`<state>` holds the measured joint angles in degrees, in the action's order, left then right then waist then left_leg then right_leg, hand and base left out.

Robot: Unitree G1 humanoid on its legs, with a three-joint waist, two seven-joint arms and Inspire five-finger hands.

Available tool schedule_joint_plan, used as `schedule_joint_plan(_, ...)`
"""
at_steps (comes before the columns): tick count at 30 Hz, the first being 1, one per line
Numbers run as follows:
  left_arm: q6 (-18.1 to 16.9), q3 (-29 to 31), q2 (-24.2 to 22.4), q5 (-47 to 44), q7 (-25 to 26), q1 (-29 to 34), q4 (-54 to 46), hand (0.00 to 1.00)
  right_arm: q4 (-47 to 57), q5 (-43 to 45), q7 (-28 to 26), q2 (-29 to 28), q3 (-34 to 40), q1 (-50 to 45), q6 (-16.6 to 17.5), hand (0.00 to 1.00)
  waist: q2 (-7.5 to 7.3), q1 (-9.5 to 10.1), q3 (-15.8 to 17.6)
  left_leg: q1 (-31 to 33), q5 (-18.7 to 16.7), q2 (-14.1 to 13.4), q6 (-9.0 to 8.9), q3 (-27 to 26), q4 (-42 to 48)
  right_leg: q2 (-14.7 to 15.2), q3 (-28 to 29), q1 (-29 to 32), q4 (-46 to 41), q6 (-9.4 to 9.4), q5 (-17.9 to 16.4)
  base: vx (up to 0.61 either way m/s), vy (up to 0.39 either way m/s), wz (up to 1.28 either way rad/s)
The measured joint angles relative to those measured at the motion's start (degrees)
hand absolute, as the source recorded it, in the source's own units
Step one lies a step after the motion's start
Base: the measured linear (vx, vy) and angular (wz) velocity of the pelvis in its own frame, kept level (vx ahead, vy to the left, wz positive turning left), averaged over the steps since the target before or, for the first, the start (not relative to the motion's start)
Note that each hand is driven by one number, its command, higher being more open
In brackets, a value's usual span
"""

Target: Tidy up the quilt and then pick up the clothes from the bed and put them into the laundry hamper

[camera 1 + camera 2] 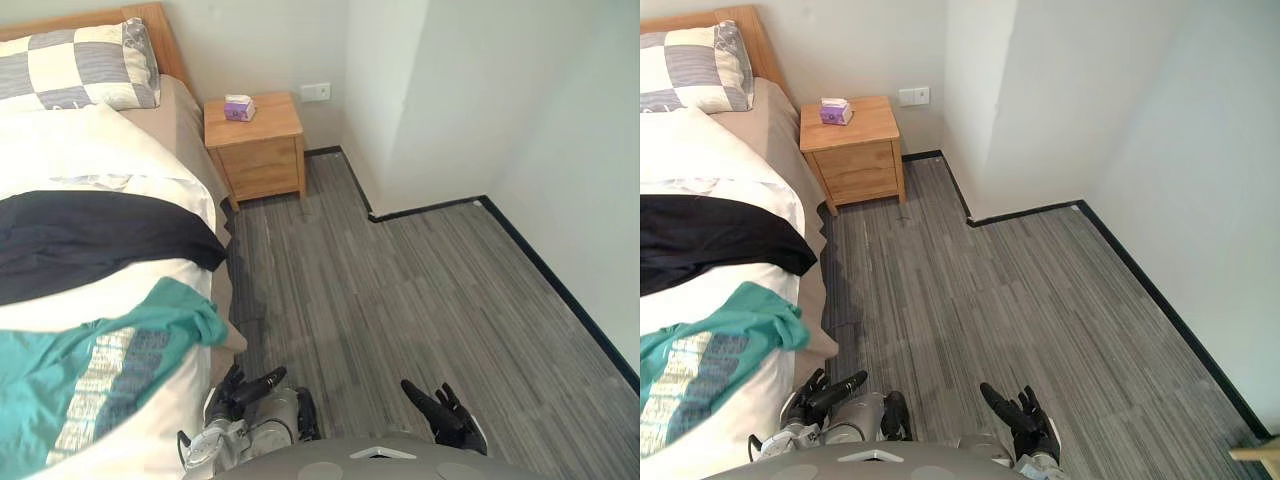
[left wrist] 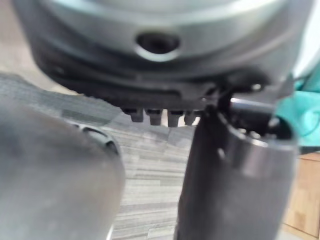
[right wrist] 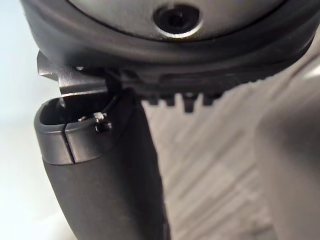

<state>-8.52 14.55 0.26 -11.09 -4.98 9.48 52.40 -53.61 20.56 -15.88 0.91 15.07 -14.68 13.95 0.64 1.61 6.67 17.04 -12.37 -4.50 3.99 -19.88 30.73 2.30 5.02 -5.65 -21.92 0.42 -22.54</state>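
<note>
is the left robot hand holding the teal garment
No, the teal garment lies on the white quilt, while the left robot hand hangs open and empty over the floor.

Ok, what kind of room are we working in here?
Most likely a bedroom: a bed with a white quilt and checked pillow, a wooden nightstand beside it, a black garment and a teal garment on the quilt.
</note>
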Motion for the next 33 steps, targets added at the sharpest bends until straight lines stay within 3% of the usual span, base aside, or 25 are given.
schedule_joint_plan(2,0.1,0.7,-0.1,0.0,-0.1,-0.3,0.0,1.0,0.5,-1.1,0.2,-1.1,0.0,1.5,0.0,1.0,-0.41,0.84,-0.1,-0.8,-2.6,-0.2,1.61,-2.0,1.0,0.6,0.1,-0.8,-2.3,1.14,1.0,0.49,0.201,-0.54)
schedule_joint_plan(3,0.5,0.8,-0.1,-0.1,-0.1,-0.4,-0.1,1.0,0.6,-2.5,0.3,-1.5,0.3,2.0,0.0,1.0,-0.83,1.27,-0.3,-2.5,-4.3,-0.2,2.26,-3.3,0.6,0.7,-0.1,-1.7,-6.3,2.14,3.6,0.48,0.163,-0.66)
schedule_joint_plan(4,1.5,0.7,0.2,0.0,0.2,-0.5,-0.6,1.0,0.6,-4.4,0.8,-2.2,0.4,2.5,-0.4,1.0,-1.65,2.2,-0.8,-4.7,-5.7,0.6,2.01,-4.6,-0.8,0.8,-0.3,-2.1,-10.5,4.61,8.6,0.47,0.15,-0.66)
schedule_joint_plan(5,1.9,0.7,0.4,0.0,0.3,-0.5,-0.7,1.0,0.6,-4.7,1.0,-2.7,0.7,2.6,-0.7,1.0,-2.06,2.37,-1.0,-5.8,-6.1,1.1,1.89,-5.1,-1.6,0.9,-0.3,-2.3,-13.2,5.47,11.3,0.42,0.133,-0.57)
schedule_joint_plan(6,2.5,0.4,0.8,0.2,0.3,-0.4,-0.7,1.0,0.6,-4.8,1.2,-3.4,1.3,2.6,-0.7,1.0,-3.0,2.13,-1.5,-8.4,-6.3,2.6,1.87,-5.7,-4.0,1.5,-0.7,-0.4,-20.3,8.82,18.0,0.38,0.116,-0.27)
schedule_joint_plan(7,2.6,0.1,1.1,0.6,0.4,-0.4,-0.6,1.0,0.6,-4.7,1.1,-3.6,1.5,2.6,-0.7,1.0,-3.02,1.43,-1.2,-10.3,-6.3,3.8,1.86,-5.7,-5.8,2.1,-1.2,2.7,-27.7,11.04,21.3,0.48,0.161,-0.1)
schedule_joint_plan(8,2.6,-0.4,1.1,0.7,0.7,-0.6,0.1,1.0,0.8,-4.4,1.0,-3.4,2.5,2.5,-0.7,1.0,-3.39,0.6,-1.0,-14.2,-6.4,5.2,1.72,-5.4,-9.1,3.0,-3.6,8.5,-39.7,9.98,20.4,0.39,0.137,0.08)
schedule_joint_plan(10,2.6,-1.1,0.7,1.0,1.1,-1.1,1.5,1.0,2.1,-4.3,1.2,-2.9,3.9,2.4,-0.6,1.0,-1.85,-0.64,-0.5,-19.5,-6.4,5.5,1.18,-4.1,-13.2,3.8,-7.4,14.7,-44.8,6.26,17.5,0.33,0.11,0.3)
schedule_joint_plan(11,2.7,-1.5,0.6,1.0,1.2,-1.2,1.7,1.0,2.4,-4.3,1.2,-2.8,4.1,2.0,-0.4,1.0,-1.22,-0.91,-0.3,-21.1,-6.4,5.5,0.95,-3.3,-14.3,3.8,-8.4,16.4,-44.6,5.86,16.0,0.34,0.075,0.64)
schedule_joint_plan(13,2.7,-1.9,0.7,1.0,1.1,-1.3,1.8,1.0,2.9,-3.2,1.1,-2.9,5.1,1.7,0.7,1.0,-1.34,-2.02,-0.3,-25.0,-6.1,5.5,0.46,0.2,-17.4,4.2,-11.4,21.4,-38.4,5.04,12.0,0.32,0.009,0.9)
schedule_joint_plan(15,3.3,-2.0,0.6,0.9,1.1,-2.9,2.6,1.0,2.4,-1.6,1.1,-2.9,5.6,0.6,1.8,1.0,-1.34,-2.62,-0.2,-27.9,-6.1,4.8,-0.02,6.2,-19.3,4.6,-13.6,24.1,-22.3,3.7,10.4,0.4,-0.102,1.49)
schedule_joint_plan(16,3.6,-2.0,0.5,1.0,1.1,-3.5,2.9,1.0,2.1,-1.2,1.1,-2.9,5.6,0.4,1.8,1.0,-1.32,-3.25,-0.2,-28.4,-6.4,4.5,-0.44,9.1,-19.8,4.5,-13.0,24.8,-14.9,3.75,10.7,0.54,-0.242,1.96)
schedule_joint_plan(17,3.8,-1.8,0.3,1.3,1.2,-3.7,3.4,1.0,1.5,0.3,1.1,-2.8,5.3,0.2,1.8,1.0,-1.14,-3.74,-0.2,-29.8,-7.5,3.9,-2.16,12.8,-20.2,4.2,-10.5,25.1,-3.7,3.33,13.6,0.47,-0.248,1.56)
schedule_joint_plan(18,3.8,-1.6,0.3,1.7,1.3,-3.6,3.4,1.0,1.4,0.5,1.1,-2.8,5.1,0.0,1.8,1.0,-1.17,-3.68,-0.1,-30.6,-8.2,3.6,-2.94,13.8,-20.2,4.0,-9.2,25.2,-0.7,3.2,15.2,0.5,-0.276,1.3)
schedule_joint_plan(19,3.8,-1.1,0.2,2.4,1.6,-3.1,3.4,1.0,1.0,0.5,1.1,-2.5,4.4,-0.1,1.9,1.0,-1.25,-3.66,-0.1,-32.2,-9.6,3.0,-4.05,15.3,-20.2,3.7,-8.1,25.3,0.8,2.54,18.0,0.59,-0.349,1.02)
schedule_joint_plan(20,3.8,-0.5,-0.4,2.5,2.3,-2.6,4.4,1.0,-0.3,0.6,0.9,-0.8,3.0,-0.2,1.7,1.0,-0.17,-4.18,-0.2,-34.5,-10.8,1.0,-5.51,18.2,-19.8,2.5,-8.1,25.6,-5.2,1.51,21.2,0.61,-0.36,0.88)
schedule_joint_plan(21,3.8,-0.5,-0.7,2.5,2.4,-2.4,4.8,1.0,-0.6,0.6,1.1,0.0,2.2,0.3,1.7,1.0,0.33,-4.1,-0.4,-34.6,-10.5,0.5,-5.97,18.7,-19.1,2.3,-8.9,26.0,-7.4,0.03,19.4,0.71,-0.429,0.59)
schedule_joint_plan(23,4.0,0.0,-1.0,2.4,2.6,-2.1,4.9,1.0,-0.6,0.6,1.2,1.5,0.9,2.3,1.6,1.0,0.98,-3.53,-0.2,-32.2,-9.3,-1.3,-7.65,18.9,-12.1,1.3,-9.9,26.1,-10.9,-1.58,15.0,0.49,-0.309,-0.01)
schedule_joint_plan(24,4.1,1.0,-1.5,2.3,2.8,-2.1,5.1,1.0,-0.6,0.6,1.4,1.9,0.8,3.7,1.2,1.0,1.86,-3.34,0.3,-28.2,-7.2,-2.3,-7.65,18.9,-2.5,0.2,-10.2,24.9,-10.8,-2.23,13.1,0.51,-0.33,-0.1)
schedule_joint_plan(25,4.1,2.3,-1.8,1.9,2.6,-2.3,4.9,1.0,-0.5,0.3,1.3,2.2,0.8,4.6,0.3,1.0,2.75,-3.31,0.9,-22.9,-1.4,-3.9,-7.59,18.9,9.8,-1.0,-10.4,22.0,-8.8,-2.95,12.0,0.51,-0.31,-0.05)
schedule_joint_plan(26,3.9,2.3,-2.0,1.8,2.5,-2.2,4.6,1.0,-0.5,0.2,1.3,2.4,0.8,4.8,0.0,1.0,2.76,-3.25,1.5,-20.2,1.4,-5.3,-7.86,18.9,15.6,-1.7,-10.7,19.9,-7.2,-3.27,11.7,0.5,-0.261,0.01)
schedule_joint_plan(27,3.4,2.4,-2.1,2.0,2.0,-2.2,3.9,1.0,-0.4,0.0,1.4,2.7,0.8,4.9,-0.5,1.0,3.75,-3.08,1.8,-15.8,0.5,-7.5,-8.41,17.9,24.6,-2.8,-11.4,14.9,-3.9,-3.83,11.4,0.5,-0.221,0.1)
schedule_joint_plan(28,3.3,2.5,-1.9,2.3,1.5,-2.1,3.1,1.0,-0.5,-0.5,1.3,2.7,0.6,4.6,-1.0,1.0,3.62,-2.88,1.8,-12.4,-1.0,-8.2,-9.21,16.5,28.7,-2.7,-12.2,10.7,-1.0,-4.28,11.1,0.47,-0.208,0.14)
schedule_joint_plan(30,3.1,2.0,-2.5,2.2,0.9,-2.1,2.0,1.0,-0.4,-3.2,1.1,2.5,0.7,4.4,-1.2,1.0,3.31,-1.92,1.8,-8.2,-3.5,-8.1,-8.84,12.2,27.1,-2.1,-13.1,4.9,3.8,-4.32,11.1,0.41,-0.173,0.19)
schedule_joint_plan(33,2.3,1.0,-1.8,2.2,0.3,-2.5,1.0,1.0,0.6,-4.6,0.8,0.8,0.9,4.2,-1.3,1.0,2.04,-1.9,1.8,-4.7,-5.0,-6.3,-7.66,-0.2,11.7,0.4,-17.9,-1.6,8.8,-2.03,9.7,0.42,-0.081,0.74)
